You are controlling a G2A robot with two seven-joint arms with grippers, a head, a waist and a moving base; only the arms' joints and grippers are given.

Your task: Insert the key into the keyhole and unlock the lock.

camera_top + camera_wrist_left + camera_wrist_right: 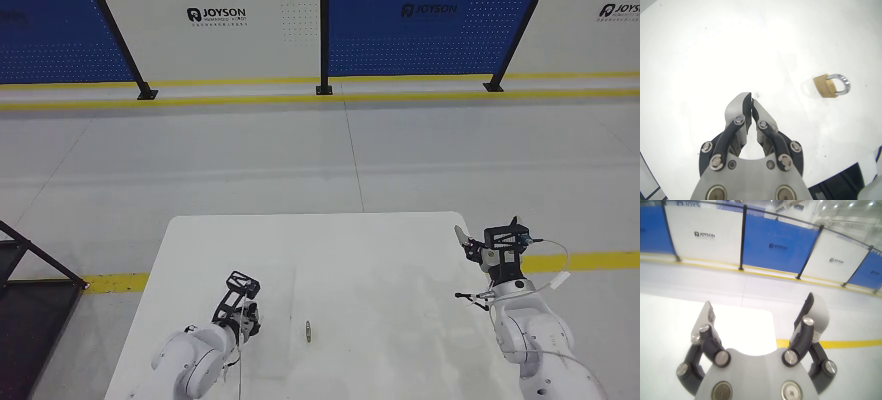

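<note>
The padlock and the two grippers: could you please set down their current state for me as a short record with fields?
left gripper: shut, over the white table
right gripper: open, nothing between its fingers, by the table's right edge
lock: brass padlock with a silver shackle, standing upright on the table
lock to left gripper: beside it, apart, not touching
task state: padlock not yet grasped by either gripper

Left hand point(752, 98) pinched, right hand point(759, 298) agape.
</note>
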